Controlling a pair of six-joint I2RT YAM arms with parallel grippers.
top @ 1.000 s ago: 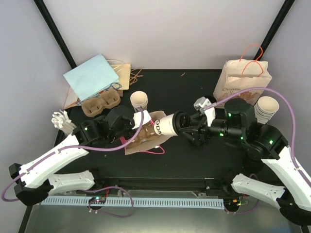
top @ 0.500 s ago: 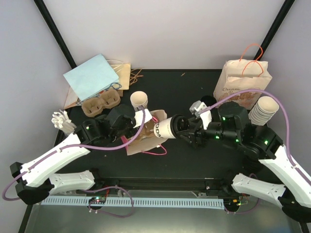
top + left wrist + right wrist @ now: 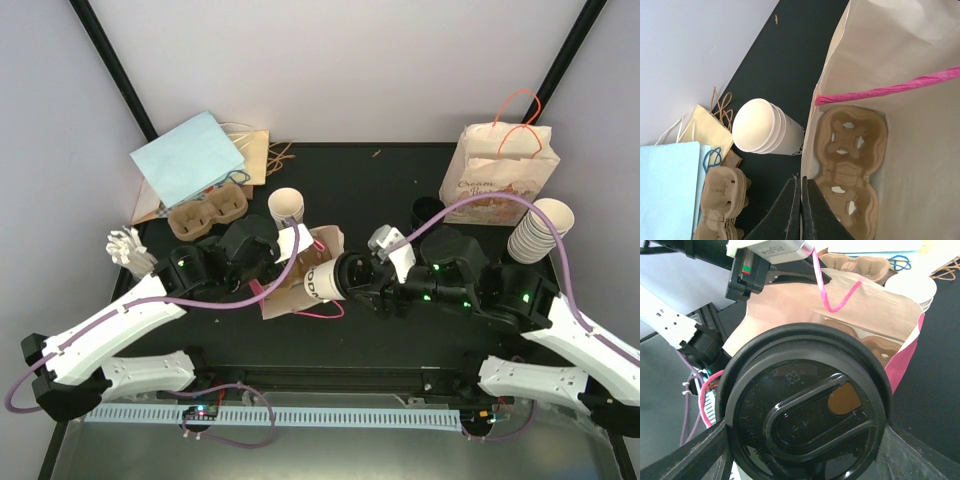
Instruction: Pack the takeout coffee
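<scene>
A black tabletop (image 3: 372,182) stands against plain pale walls (image 3: 330,70), two black struts (image 3: 112,68) slanting up behind it, under even light.

Glossy black plastic lid (image 3: 805,410) on a paper cup (image 3: 322,281); matt kraft paper bag (image 3: 920,150); rough moulded-pulp carrier (image 3: 860,170); matt black worktop (image 3: 380,190).

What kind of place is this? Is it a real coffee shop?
Probably not: it looks like a robot lab bench set up as a takeout counter. Two robot arms reach over a black table between bare walls, with a stack of paper cups, cardboard cup carriers and a paper bag.
</scene>
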